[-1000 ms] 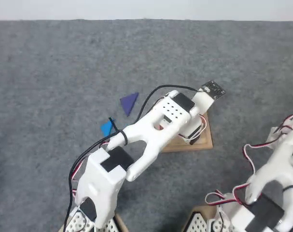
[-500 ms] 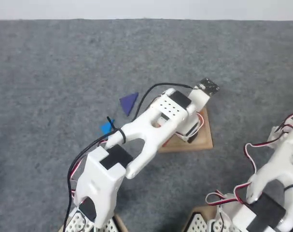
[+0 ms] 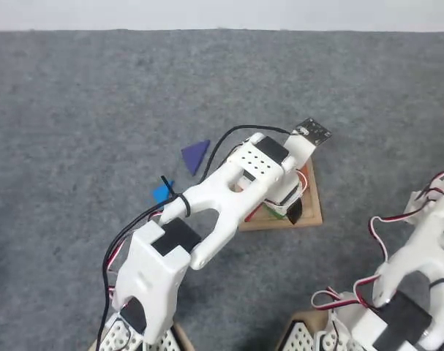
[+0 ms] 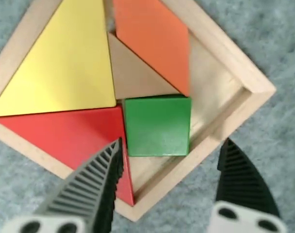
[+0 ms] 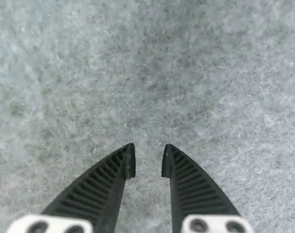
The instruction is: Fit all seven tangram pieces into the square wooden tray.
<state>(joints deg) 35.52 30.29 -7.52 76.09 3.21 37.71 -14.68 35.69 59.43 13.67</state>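
The square wooden tray [image 4: 249, 87] holds a large yellow triangle [image 4: 64, 63], an orange parallelogram [image 4: 154, 39], a red triangle [image 4: 64, 133], a pale tan triangle [image 4: 135, 75] and a green square [image 4: 157, 126]. My left gripper [image 4: 173, 141] hovers open just above the green square, one finger on each side of it. In the high view the left arm covers most of the tray [image 3: 313, 212]. A purple triangle [image 3: 196, 153] and a blue piece [image 3: 162, 193] lie on the carpet left of the tray. My right gripper [image 5: 148, 148] hangs over bare carpet, slightly open and holding nothing.
Grey carpet covers the whole table. The right arm [image 3: 419, 292] sits folded at the lower right, away from the tray. A strip of bare tray floor [image 4: 210, 97] shows beside the orange piece and the green square.
The left arm's wrist swung slightly left over the tray. A bit of green now shows under its gripper in the high view. The right arm kept still.
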